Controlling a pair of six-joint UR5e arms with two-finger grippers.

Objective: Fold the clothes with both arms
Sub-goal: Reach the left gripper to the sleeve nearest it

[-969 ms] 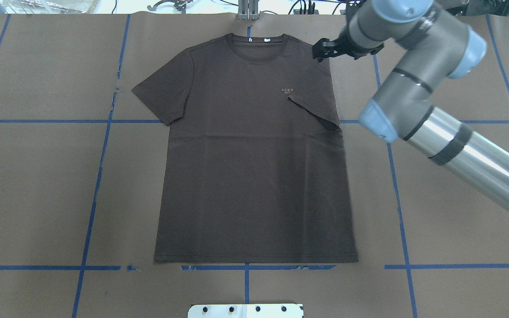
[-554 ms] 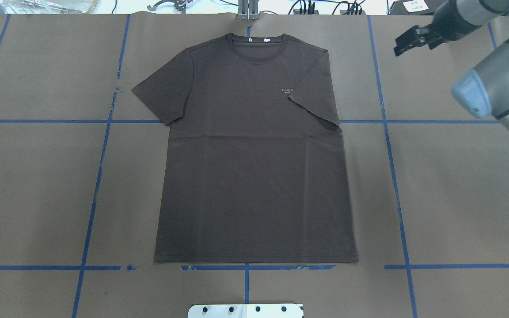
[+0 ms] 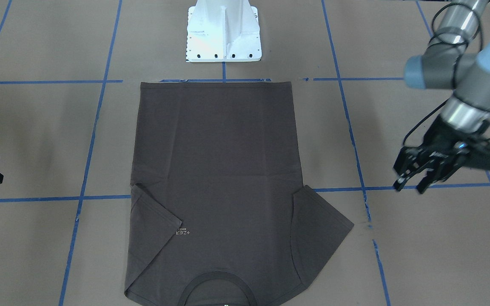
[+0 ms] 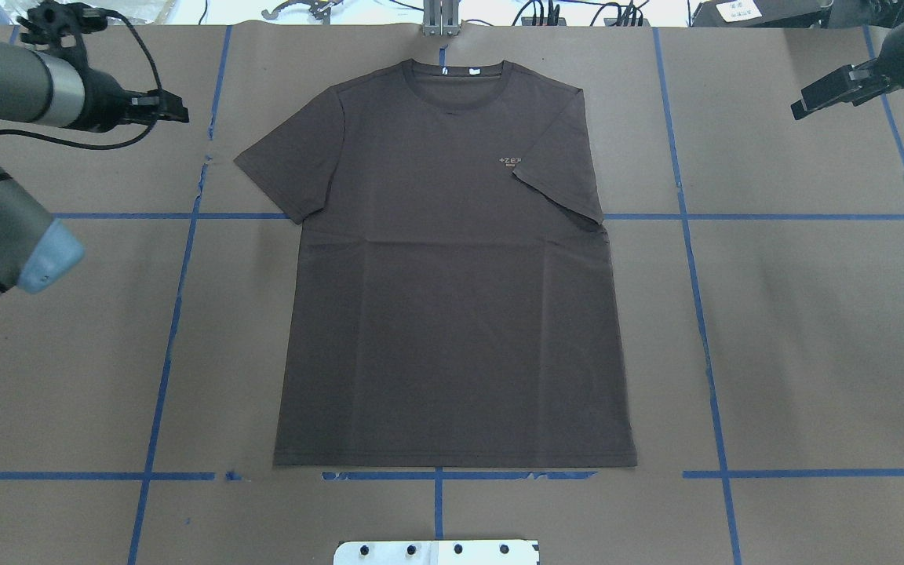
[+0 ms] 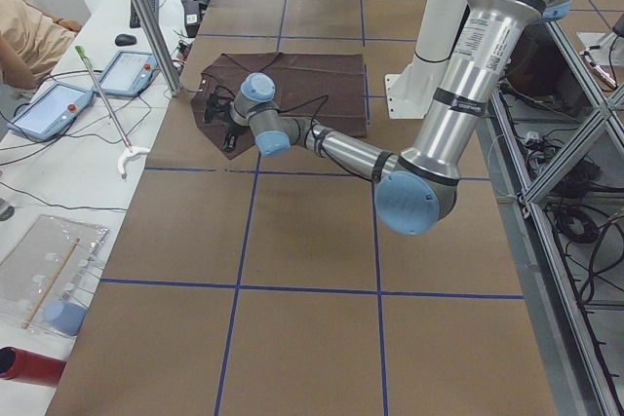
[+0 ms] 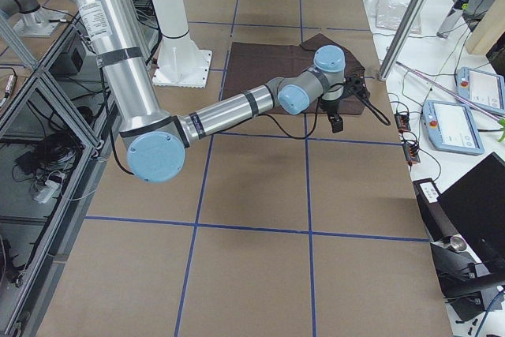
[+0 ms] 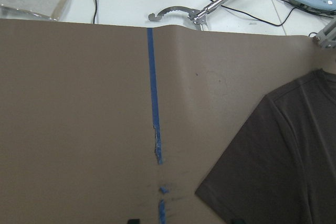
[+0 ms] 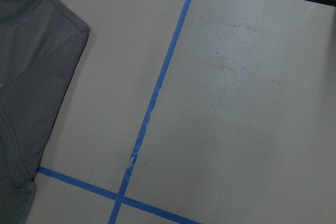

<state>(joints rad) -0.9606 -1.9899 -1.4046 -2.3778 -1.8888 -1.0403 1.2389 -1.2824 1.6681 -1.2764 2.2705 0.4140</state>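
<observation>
— Brown-grey T-shirt (image 4: 452, 314) flat in the middle of the tabletop (image 4: 813, 337), collar to the far edge, hem to the robot's edge. Who's nearer?
— Left gripper (image 3: 409, 186), jaws parted, holding nothing. The spread left sleeve (image 4: 287, 165) lies just inboard of it (right sleeve (image 4: 558, 192) is already tucked in).
— It was barely at the left edge a moment ago!
— Swung in, yes. Right gripper (image 4: 809, 100) has backed toward the far right corner; it's open.

We see our right tool (image 4: 802, 105) draw away from the T-shirt's (image 4: 452, 275) shoulder to the desk's far right corner, while our left tool (image 4: 179, 108) comes in at the far left.
</observation>
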